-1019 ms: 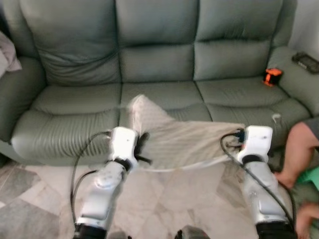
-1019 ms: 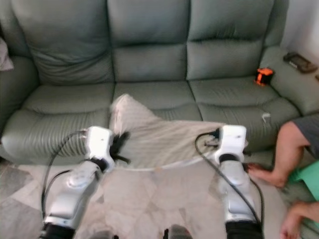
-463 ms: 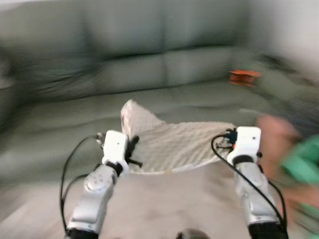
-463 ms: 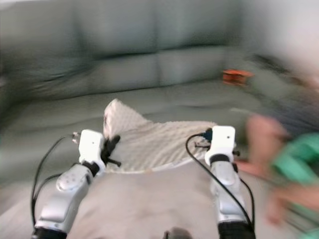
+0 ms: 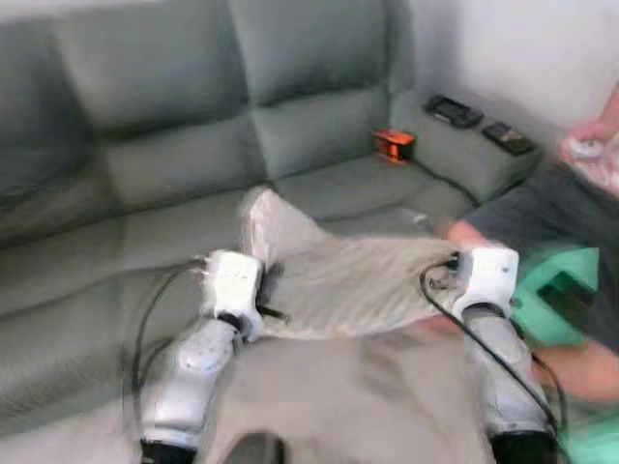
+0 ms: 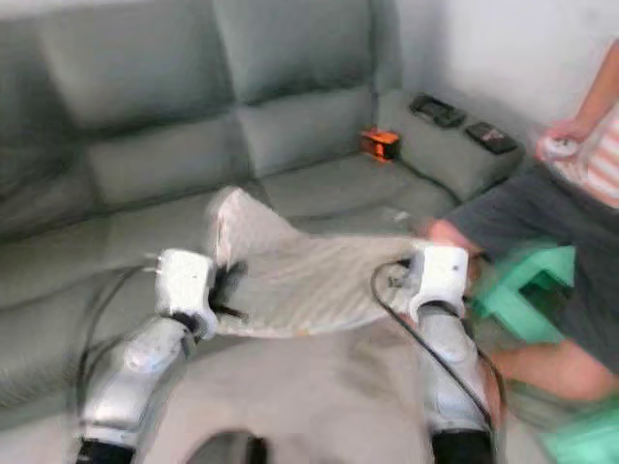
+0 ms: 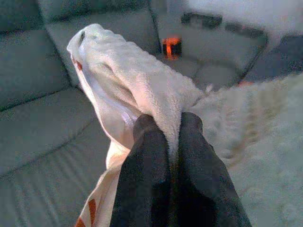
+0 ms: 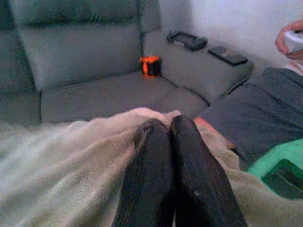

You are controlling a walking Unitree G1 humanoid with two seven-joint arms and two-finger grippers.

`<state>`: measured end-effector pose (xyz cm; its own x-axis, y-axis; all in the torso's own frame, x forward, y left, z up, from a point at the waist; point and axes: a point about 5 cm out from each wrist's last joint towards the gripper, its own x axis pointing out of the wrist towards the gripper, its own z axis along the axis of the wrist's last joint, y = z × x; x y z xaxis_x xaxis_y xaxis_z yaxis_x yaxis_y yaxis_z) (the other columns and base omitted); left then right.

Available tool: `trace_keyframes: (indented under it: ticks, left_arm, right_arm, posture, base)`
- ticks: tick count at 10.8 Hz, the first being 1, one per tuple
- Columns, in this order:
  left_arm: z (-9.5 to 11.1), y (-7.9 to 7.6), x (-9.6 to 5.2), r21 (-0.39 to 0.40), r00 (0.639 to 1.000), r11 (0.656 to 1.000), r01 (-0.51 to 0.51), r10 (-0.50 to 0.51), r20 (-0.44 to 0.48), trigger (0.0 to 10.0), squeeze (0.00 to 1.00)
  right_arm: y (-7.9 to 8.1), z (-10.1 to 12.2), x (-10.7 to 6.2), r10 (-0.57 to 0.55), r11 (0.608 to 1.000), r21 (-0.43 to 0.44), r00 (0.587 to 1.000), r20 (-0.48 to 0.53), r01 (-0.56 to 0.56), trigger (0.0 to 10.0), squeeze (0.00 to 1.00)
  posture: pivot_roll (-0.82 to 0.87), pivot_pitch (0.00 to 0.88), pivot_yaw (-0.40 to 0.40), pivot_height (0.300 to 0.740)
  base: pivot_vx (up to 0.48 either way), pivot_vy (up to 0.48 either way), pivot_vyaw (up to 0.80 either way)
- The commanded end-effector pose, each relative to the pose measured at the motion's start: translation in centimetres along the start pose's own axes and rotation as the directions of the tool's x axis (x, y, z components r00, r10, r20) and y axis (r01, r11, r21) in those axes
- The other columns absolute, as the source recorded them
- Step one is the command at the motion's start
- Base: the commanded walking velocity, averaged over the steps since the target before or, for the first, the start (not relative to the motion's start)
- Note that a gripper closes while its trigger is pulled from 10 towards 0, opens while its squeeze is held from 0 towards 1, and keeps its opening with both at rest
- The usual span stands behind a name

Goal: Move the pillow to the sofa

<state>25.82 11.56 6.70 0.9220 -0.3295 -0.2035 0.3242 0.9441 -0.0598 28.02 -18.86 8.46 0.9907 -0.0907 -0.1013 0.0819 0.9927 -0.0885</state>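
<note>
Two hands carry the pillow (image 5: 348, 280) between them, so the pick-up part of the job looks done and the putting-down part is what remains. The left hand (image 7: 168, 142) has its two black fingers pressed together on one corner of the pale, ribbed fabric, which bunches up and pokes above the fingertips. The right hand (image 8: 169, 130) is likewise pinched onto the opposite edge, with the cloth spreading out from under its closed fingers. The pillow hangs stretched between the two, slack in the middle, its near edge sagging below the wrists.

Measured against the sofa (image 5: 174, 145), the pillow is in front of the seat cushions and above their front edge, held in the air and, as far as I can judge, not resting on them. The head views are blurred, so whether the far corner brushes the seat cannot be told.

On the sofa's armrest, at the robot's right, lie two dark remotes (image 5: 455, 110), and a small orange object (image 5: 394, 145) sits on the seat just beside that armrest. A person (image 6: 542, 222) sits close to that same end of the sofa, on or beside a green stool (image 6: 527, 280), holding something pale.

What is left, I judge, is to bring the pillow forward over the seat, lower it onto a cushion clear of the orange object, and let go with both hands.
</note>
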Motion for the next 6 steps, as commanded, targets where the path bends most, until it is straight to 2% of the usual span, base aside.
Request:
trace_keyframes:
  ticks: [1,5,6]
  left_arm:
    - [1.25,-1.02,0.49,0.013,0.998,0.999,0.038,-0.039,0.051,10.0,0.0]
    - [1.45,-0.74,0.55,0.028,0.998,0.999,0.02,-0.022,0.062,10.0,0.0]
    - [1.66,-0.63,0.52,0.03,0.997,0.999,0.019,-0.021,0.073,10.0,0.0]
  right_arm:
    - [-1.08,-0.31,-0.48,-0.034,0.999,-0.011,0.999,-0.005,0.034,10.0,0.0]
    - [-0.73,-0.07,-0.61,-0.021,1.0,-0.008,1.0,0.011,0.021,10.0,0.0]
    - [-0.58,0.12,-0.63,-0.013,1.0,-0.005,1.0,0.024,0.013,10.0,0.0]
  posture:
    - [-0.06,0.0,0.01,0.74]
    - [-0.06,0.0,0.017,0.74]
    - [-0.06,0.0,0.018,0.74]
  base:
    - [0.0,0.0,0.0]
    - [0.0,0.0,0.0]
    - [0.334,0.0,0.0]
